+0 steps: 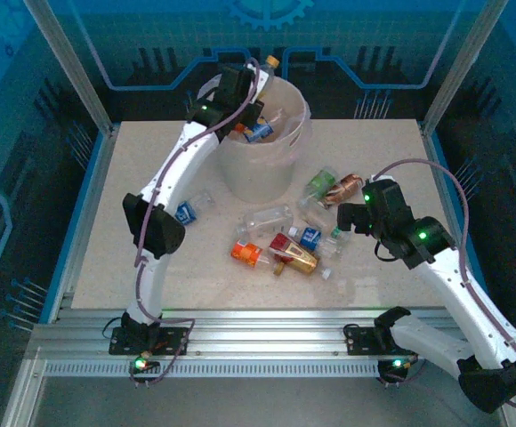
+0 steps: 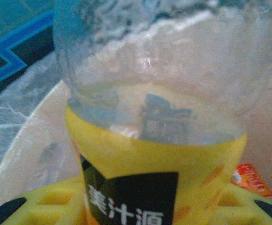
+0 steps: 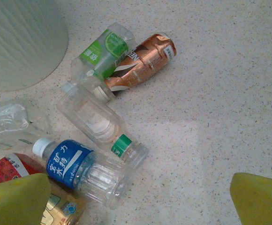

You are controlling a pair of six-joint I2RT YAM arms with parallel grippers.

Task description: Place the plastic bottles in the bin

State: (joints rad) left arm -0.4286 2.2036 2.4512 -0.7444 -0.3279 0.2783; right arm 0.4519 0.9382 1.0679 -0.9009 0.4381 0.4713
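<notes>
Yellow-label bottle [image 2: 154, 154] pinched in left fingers [image 2: 56, 213] over bin [image 2: 28, 140] rim; poss. off-centre, so release may bounce it out. Right fingers [image 3: 14, 199] spread, empty, above counter [image 3: 211, 93] w/ loose bottles [image 3: 84, 168].

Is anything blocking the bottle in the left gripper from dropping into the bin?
Nothing visible does. The left gripper holds the bottle above the open mouth of the bin, near its far rim. Below it lie only bottles already inside.

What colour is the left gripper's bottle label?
The bottle has a yellow label with a black patch; best in left wrist view.
</notes>
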